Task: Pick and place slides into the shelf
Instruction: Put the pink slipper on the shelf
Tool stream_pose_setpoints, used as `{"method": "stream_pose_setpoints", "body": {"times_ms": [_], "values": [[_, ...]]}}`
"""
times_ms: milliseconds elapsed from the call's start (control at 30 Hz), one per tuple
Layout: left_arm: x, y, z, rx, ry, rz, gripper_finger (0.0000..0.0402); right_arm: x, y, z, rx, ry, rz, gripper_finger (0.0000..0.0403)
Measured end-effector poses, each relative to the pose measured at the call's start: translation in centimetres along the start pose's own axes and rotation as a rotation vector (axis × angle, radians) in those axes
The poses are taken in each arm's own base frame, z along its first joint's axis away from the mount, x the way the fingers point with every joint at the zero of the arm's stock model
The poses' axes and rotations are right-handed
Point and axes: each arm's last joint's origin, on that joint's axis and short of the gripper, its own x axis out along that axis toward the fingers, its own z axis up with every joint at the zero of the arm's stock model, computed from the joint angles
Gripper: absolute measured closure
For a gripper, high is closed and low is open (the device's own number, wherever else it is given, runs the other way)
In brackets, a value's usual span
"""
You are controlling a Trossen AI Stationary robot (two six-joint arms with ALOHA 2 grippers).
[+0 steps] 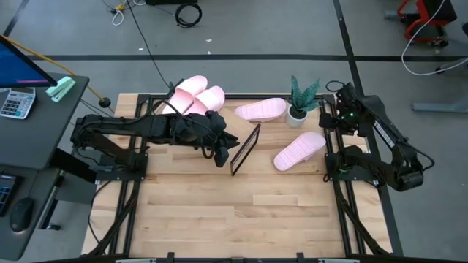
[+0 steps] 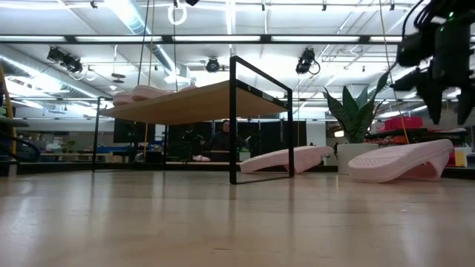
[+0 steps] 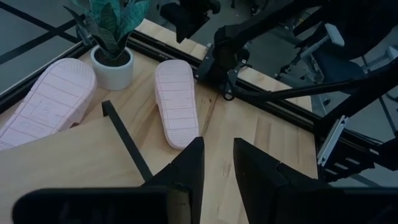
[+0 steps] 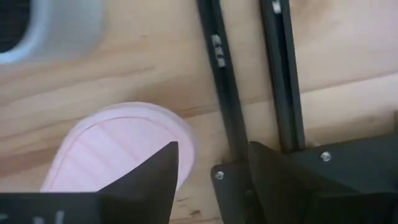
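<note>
Two pale pink slides (image 1: 196,95) lie on the shelf's plank top near its left end, seen in the low view as slides (image 2: 145,93). Two more rest on the table: one slide (image 1: 261,109) by the far edge, one slide (image 1: 300,150) to the shelf's right, ribbed side up (image 3: 177,102). The shelf (image 2: 200,102) stands mid-table, its black end frame (image 1: 246,150) on the right. My left gripper (image 1: 221,155) (image 3: 217,163) hovers over the shelf's right end, open a little and empty. My right gripper (image 1: 338,117) (image 4: 211,158) hangs open above the nearer slide's tip (image 4: 124,143).
A potted plant (image 1: 300,102) in a white pot stands between the two table slides near the far edge. Black rails (image 4: 249,74) run along the table's right edge under my right gripper. The near half of the tabletop (image 1: 241,212) is bare wood.
</note>
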Motion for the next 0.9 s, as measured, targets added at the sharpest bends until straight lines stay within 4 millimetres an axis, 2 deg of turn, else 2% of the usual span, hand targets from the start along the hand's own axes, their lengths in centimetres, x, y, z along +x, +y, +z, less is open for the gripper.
{"method": "stream_pose_setpoints", "body": {"times_ms": [133,267,400,567,700,833,900], "values": [[0.0,0.0,0.0,0.007,0.000,0.000,0.0307,-3.1,0.1,-1.4,-0.110,-0.115,0.118,0.0202],[0.0,0.0,0.0,0.008,0.000,0.000,0.0304,-5.5,-0.2,-4.0,-0.251,-0.173,0.257,0.0202],[0.0,0.0,0.0,0.008,0.000,0.000,0.0306,-6.4,-1.1,-6.7,-0.354,-0.119,0.353,0.0202],[0.0,0.0,0.0,0.008,0.000,0.000,0.0310,-6.8,-1.9,-8.3,-0.433,-0.068,0.450,0.0202],[0.0,0.1,0.1,0.007,-0.002,0.004,0.0307,-7.6,-0.1,-8.0,-0.512,-0.093,0.635,0.0202],[0.1,0.4,0.2,0.002,-0.006,0.012,0.0306,-8.3,3.2,-7.3,-0.610,-0.164,0.776,0.0202],[0.1,0.5,0.2,0.001,-0.007,0.013,0.0308,-8.2,4.8,-7.4,-0.687,-0.162,0.785,0.0202]]}}
